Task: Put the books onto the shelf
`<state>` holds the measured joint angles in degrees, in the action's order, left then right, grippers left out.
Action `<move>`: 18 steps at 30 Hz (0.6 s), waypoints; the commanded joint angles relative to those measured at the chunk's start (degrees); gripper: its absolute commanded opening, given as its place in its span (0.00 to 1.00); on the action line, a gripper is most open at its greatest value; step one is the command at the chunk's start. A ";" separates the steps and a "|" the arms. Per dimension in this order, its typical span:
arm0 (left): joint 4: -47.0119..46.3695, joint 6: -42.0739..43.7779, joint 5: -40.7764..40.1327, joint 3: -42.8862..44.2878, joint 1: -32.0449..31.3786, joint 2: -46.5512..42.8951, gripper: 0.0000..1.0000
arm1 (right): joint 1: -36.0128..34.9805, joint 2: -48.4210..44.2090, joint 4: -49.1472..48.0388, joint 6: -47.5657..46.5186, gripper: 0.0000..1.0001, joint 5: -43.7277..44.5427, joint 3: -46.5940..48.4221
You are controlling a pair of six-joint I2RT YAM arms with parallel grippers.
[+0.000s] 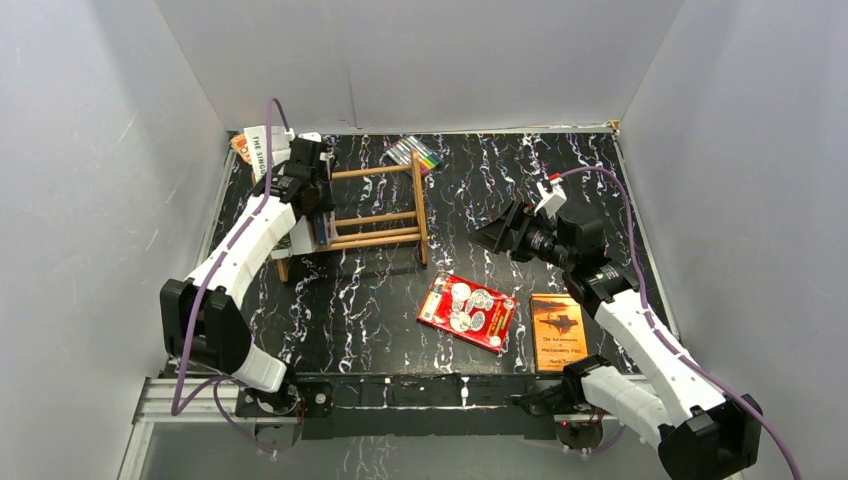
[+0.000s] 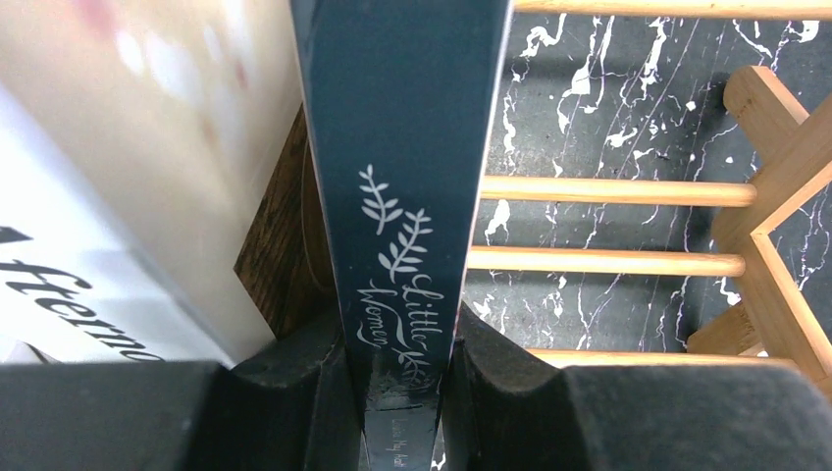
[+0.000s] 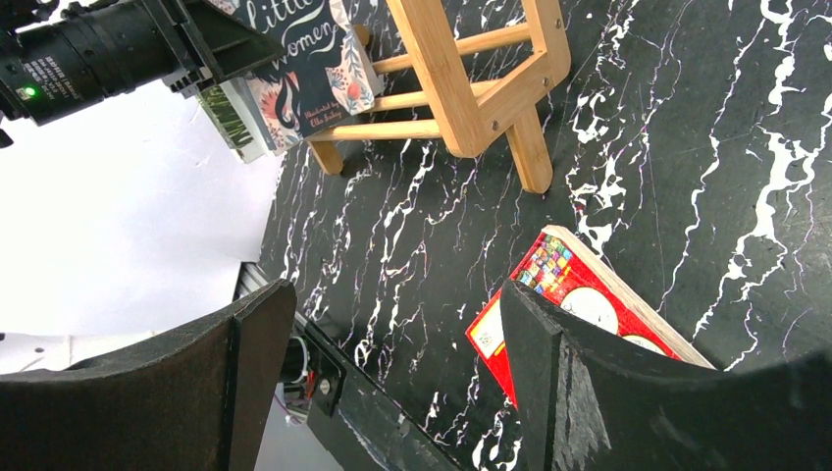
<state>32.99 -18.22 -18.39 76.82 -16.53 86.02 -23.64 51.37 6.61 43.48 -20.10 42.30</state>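
My left gripper [image 1: 312,200] is shut on the spine of the dark blue book [image 2: 402,196], which stands upright at the left end of the wooden shelf [image 1: 385,215]. A white book [image 2: 118,196] stands right beside it on its left; the right wrist view shows palm leaves on that book [image 3: 231,118]. The red patterned book [image 1: 467,311] lies flat on the table in front of the shelf. The thin orange book [image 1: 557,331] lies to its right. My right gripper [image 1: 497,235] hangs open and empty above the table, right of the shelf, with the red book [image 3: 579,285] below its right finger.
A pack of colourful markers [image 1: 415,153] lies behind the shelf. Another white book [image 1: 258,145] and a small orange packet [image 1: 240,148] sit in the back left corner. White walls close in the black marbled table [image 1: 520,170] on three sides.
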 commanded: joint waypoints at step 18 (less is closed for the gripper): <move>0.71 0.07 -2.07 4.56 0.99 -1.47 0.40 | 0.09 0.71 -3.46 0.28 0.85 -1.44 -0.07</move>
<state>33.01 -18.20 -19.11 77.93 -16.16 86.56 -23.64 51.92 5.98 43.55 -20.97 42.28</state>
